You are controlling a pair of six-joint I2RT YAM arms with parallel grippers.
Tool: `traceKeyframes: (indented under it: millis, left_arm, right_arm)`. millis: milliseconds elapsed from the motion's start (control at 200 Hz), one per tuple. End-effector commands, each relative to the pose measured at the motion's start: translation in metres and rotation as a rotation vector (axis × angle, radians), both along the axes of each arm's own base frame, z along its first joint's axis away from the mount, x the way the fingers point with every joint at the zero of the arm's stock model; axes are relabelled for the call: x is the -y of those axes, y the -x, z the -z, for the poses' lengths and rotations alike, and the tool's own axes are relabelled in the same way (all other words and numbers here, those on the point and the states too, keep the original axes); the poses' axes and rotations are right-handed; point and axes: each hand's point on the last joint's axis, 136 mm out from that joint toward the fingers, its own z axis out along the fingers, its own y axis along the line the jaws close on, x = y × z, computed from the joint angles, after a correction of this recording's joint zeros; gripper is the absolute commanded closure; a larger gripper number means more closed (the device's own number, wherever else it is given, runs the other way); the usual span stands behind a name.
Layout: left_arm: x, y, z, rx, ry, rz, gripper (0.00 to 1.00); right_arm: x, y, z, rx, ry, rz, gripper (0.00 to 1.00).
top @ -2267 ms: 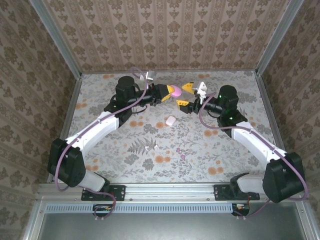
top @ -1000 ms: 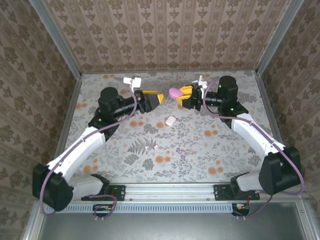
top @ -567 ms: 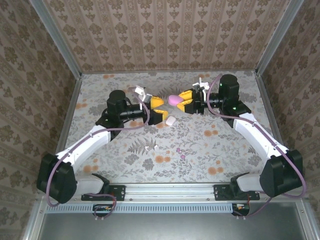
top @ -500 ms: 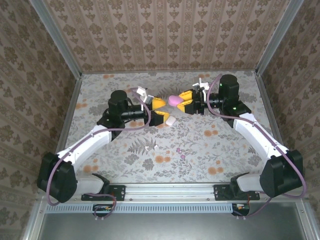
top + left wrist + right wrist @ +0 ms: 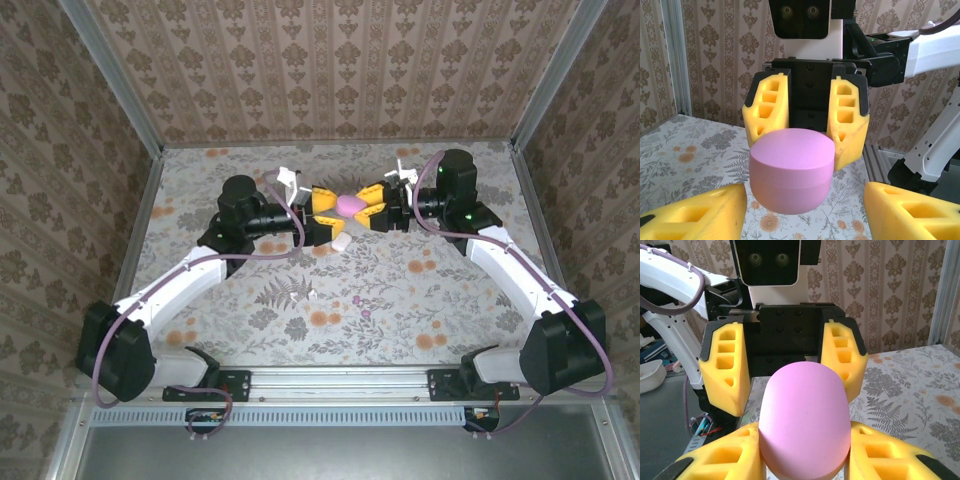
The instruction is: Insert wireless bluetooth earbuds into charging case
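We record the right gripper [image 5: 371,206], fingers [image 5: 722,460] clamped on a magenta oval lump [image 5: 350,204]. The left gripper [image 5: 325,206] faces it, fingers [image 5: 695,212] spread wide either side of that lump, not touching it. The charging case [image 5: 339,241] lies on the worktop [image 5: 460,300] just base-ward of the lump, and the earbuds [image 5: 361,306] lie farther base-ward, well apart from it.
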Motion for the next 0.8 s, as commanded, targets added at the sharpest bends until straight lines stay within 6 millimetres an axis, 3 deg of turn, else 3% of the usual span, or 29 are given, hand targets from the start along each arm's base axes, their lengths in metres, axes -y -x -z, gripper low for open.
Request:
traceKeyframes:
  millis: [0,270,795]
  left_arm:
    - [0.0031,0.0058,-0.0152,0.034,0.026,0.035,0.37]
    - [0.0073,0.0060,-0.0157,0.026,0.024,0.044,0.40]
    - [0.0101,0.0073,-0.0129,0.015,0.012,0.054,0.55]
  right_arm:
    - [-0.0019,0.0115,-0.0171,0.062,-0.014,-0.049,0.63]
    - [-0.0052,0.0126,-0.0179,0.071,-0.017,-0.058,0.63]
    - [-0.0071,0.0133,-0.0175,0.071,-0.018,-0.061,0.63]
